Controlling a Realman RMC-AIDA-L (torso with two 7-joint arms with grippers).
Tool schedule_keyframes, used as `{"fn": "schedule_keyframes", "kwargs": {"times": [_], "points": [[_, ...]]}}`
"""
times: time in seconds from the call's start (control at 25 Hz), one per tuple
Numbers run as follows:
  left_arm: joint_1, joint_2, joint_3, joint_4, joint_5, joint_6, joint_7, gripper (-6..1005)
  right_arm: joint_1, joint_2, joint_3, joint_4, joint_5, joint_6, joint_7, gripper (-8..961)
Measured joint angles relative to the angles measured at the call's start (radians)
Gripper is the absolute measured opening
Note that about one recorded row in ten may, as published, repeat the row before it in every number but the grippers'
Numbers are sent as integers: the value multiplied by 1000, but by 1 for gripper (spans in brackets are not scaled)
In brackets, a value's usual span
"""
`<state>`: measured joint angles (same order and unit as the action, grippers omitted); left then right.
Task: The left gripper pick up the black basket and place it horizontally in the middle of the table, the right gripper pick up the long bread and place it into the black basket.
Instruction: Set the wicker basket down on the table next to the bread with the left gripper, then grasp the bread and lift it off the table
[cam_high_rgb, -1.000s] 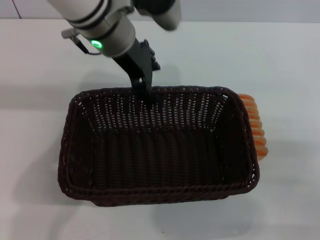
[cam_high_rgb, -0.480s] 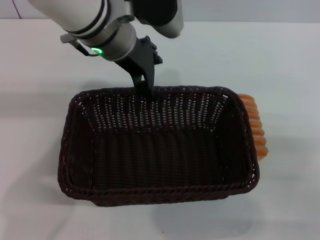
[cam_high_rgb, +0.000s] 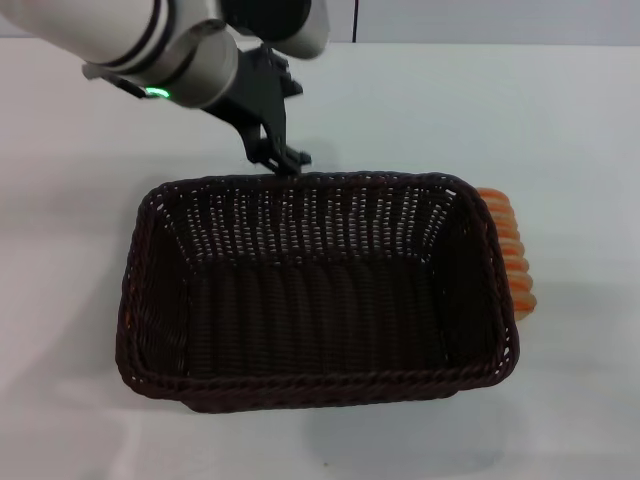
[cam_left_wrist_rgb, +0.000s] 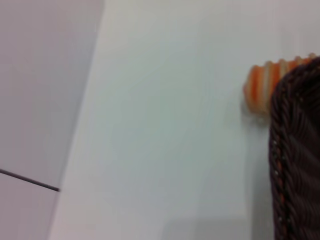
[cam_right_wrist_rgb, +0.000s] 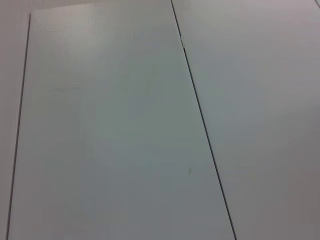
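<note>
Your left gripper (cam_high_rgb: 285, 158), the black two-fingered claw, has lifted off the far rim of the dark woven wicker basket (cam_high_rgb: 315, 290); it now hovers just above, fingers near together, holding nothing. The basket rests mid-table (cam_high_rgb: 560, 120): placement done. The striped orange-and-cream long bread (cam_high_rgb: 510, 255) lies against its right wall, awaiting the unseen right gripper.

Long bread (cam_high_rgb: 508, 250) mostly behind black basket (cam_high_rgb: 310, 290).

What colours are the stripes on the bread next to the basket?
Orange and cream stripes run crosswise on the long bread; the left wrist view shows them best, beside the black basket.
</note>
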<state>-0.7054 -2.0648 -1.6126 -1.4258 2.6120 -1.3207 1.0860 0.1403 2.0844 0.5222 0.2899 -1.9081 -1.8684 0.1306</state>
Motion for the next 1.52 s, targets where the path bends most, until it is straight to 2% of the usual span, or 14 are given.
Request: {"fn": "schedule_keyframes", "kwargs": {"times": [0.16,0.28,0.44,0.6,0.64,0.76,0.84,0.88,0.92,1.04,1.12,1.28,1.32,1.52], "points": [[58,0,-13,-116,4,48,-10,783,1,0,3,0,0,2,-2,820],[157,-1,8,-212,8,229,-15,782,4,0,4,0,0,4,-2,820],[322,1,114,-315,10,585,-9,782,4,0,5,1,0,-1,-2,819],[448,-2,197,-295,2,1047,-32,782,7,-1,5,-1,0,7,-1,819],[488,-1,239,-261,1,1230,-44,782,8,-1,6,-3,0,7,0,819],[546,0,313,-161,1,1598,-90,783,9,-1,5,-10,0,9,4,819],[562,0,322,-96,1,1738,-160,783,8,-1,2,-11,0,12,4,819],[562,0,322,-96,1,1738,-160,783,7,-1,-1,-12,0,15,4,819],[567,1,321,34,-1,1909,-314,783,-1,0,-5,-12,-1,16,4,819],[566,1,318,99,1,2000,-386,783,-11,2,-9,-12,-5,17,1,819],[563,2,282,334,0,2246,-678,783,-24,2,-16,-12,-5,21,1,820],[567,4,233,445,7,2275,-869,783,-32,1,-18,-12,-2,24,2,820],[563,4,210,522,8,2301,-924,783,-33,1,-18,-12,-2,32,3,820],[556,-1,196,672,6,2383,-942,782,-28,2,-45,-4,-7,75,5,820]]}}
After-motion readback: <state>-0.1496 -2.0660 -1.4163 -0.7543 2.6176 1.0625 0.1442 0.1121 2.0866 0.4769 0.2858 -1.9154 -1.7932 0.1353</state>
